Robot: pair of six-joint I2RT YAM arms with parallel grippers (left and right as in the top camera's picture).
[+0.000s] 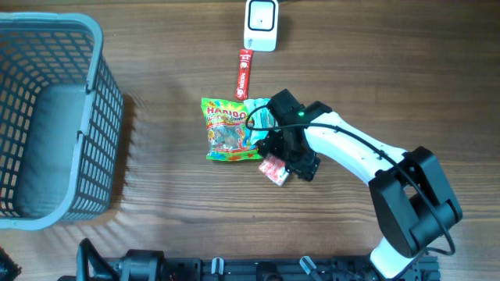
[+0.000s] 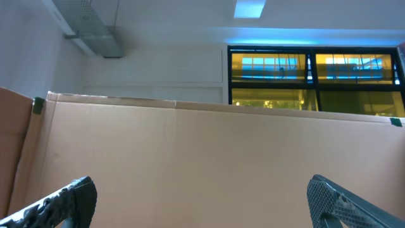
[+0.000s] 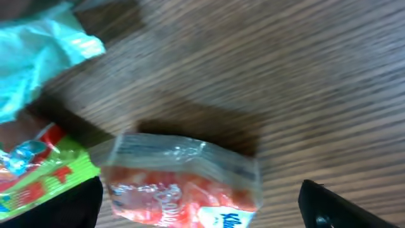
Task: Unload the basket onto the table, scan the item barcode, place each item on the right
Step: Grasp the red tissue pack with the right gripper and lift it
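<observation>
A small clear packet with red contents (image 1: 273, 168) lies on the wooden table just right of a green Haribo bag (image 1: 226, 129). My right gripper (image 1: 284, 159) hangs over this packet. In the right wrist view the packet (image 3: 183, 183) lies flat between the two dark fingers, and the right gripper (image 3: 202, 212) is open, not gripping it. A white barcode scanner (image 1: 261, 23) stands at the table's far edge. My left gripper (image 2: 202, 202) is open with nothing in it and faces a cardboard wall (image 2: 209, 158).
A red stick packet (image 1: 244, 74) lies between the scanner and the Haribo bag. A teal wrapper (image 1: 262, 117) rests on the bag's right end, partly under my right arm. A grey mesh basket (image 1: 101, 117) fills the left side.
</observation>
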